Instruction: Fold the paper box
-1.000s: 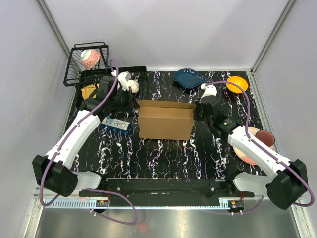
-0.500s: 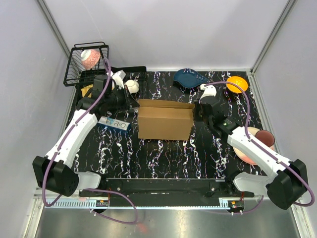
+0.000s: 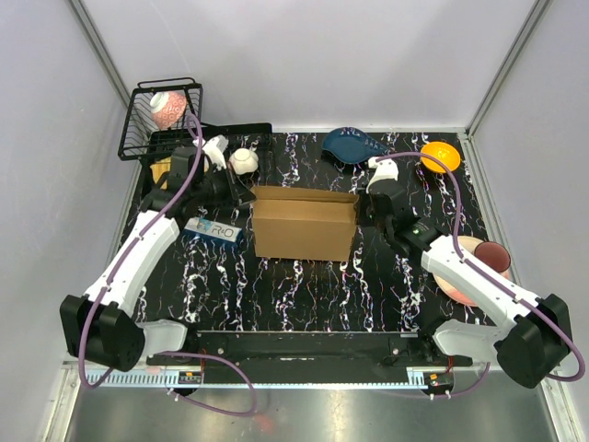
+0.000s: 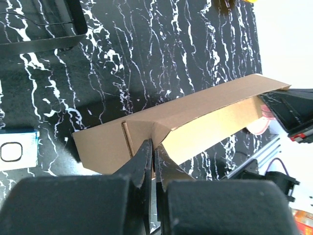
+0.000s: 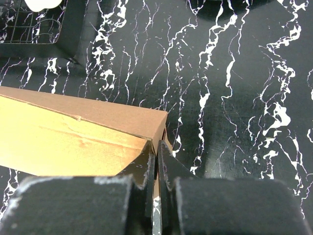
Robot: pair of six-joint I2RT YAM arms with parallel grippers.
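Nudged left: the paper box (image 3: 304,228), closed fingers at each end
It stands mid-table, slid slightly left as the left arm (image 3: 138,253) drew back: shaping seems under way. The left gripper (image 3: 241,195) and the right gripper (image 3: 365,207), both closed tight, touch its left and right ends; whether cardboard is pinched I cannot tell.

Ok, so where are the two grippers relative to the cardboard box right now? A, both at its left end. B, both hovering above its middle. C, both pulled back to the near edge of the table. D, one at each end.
D: the left gripper is shut at the left end of the paper box, and the right gripper is shut at its right end.
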